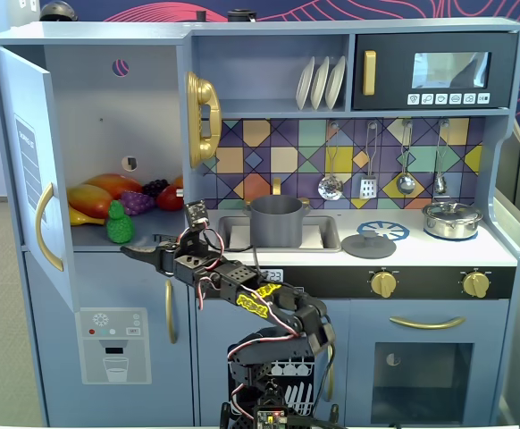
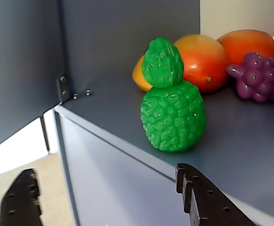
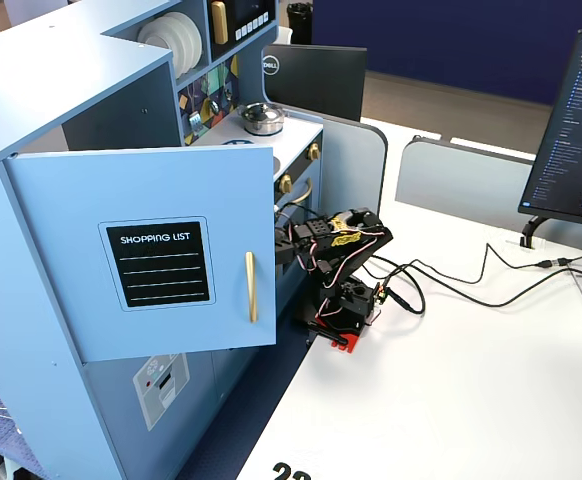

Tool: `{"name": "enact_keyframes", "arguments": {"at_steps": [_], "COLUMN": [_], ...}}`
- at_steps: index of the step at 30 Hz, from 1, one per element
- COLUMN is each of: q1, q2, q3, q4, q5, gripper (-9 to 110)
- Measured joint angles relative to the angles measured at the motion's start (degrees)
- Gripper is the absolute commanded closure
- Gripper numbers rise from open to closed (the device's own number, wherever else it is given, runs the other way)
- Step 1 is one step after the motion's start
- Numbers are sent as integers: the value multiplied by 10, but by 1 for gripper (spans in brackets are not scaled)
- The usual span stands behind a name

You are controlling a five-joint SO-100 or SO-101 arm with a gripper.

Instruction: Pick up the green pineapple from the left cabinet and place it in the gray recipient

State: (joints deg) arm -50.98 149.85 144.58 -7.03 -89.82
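Gripper (image 2: 123, 202) fingers at bottom of wrist view, spread wide, holding nothing, just short of shelf edge. Pineapple (image 2: 173, 106) upright mid-frame near shelf front, apart from fingers; orange fruit (image 2: 200, 59) and grapes (image 2: 259, 75) behind, upper right. In a fixed view, pineapple (image 1: 119, 222) sits in cabinet (image 1: 108, 134), left of frame; pot (image 1: 275, 219) in sink, center. Door (image 3: 151, 250) reads "SHOPPING LIST"; monitor (image 3: 316, 80) says "DELL".

From my side fixed view, the open cabinet door (image 3: 151, 250) hides the green pineapple and my gripper entirely. My wrist view cuts off the bases of both fingers (image 2: 207, 197) at the bottom edge and the grapes (image 2: 261, 75) at the right.
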Motion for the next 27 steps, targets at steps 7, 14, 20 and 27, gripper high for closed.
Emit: {"name": "enact_keyframes", "arguments": {"at_steps": [7, 14, 20, 27], "q1": [23, 36, 40, 46], "q2": [-105, -199, -282, -387], "q3": [-42, -109, -174, -263], "q4": [-48, -78, -85, -108], "q5": [0, 0, -5, -21], "gripper": [62, 59, 59, 60]}}
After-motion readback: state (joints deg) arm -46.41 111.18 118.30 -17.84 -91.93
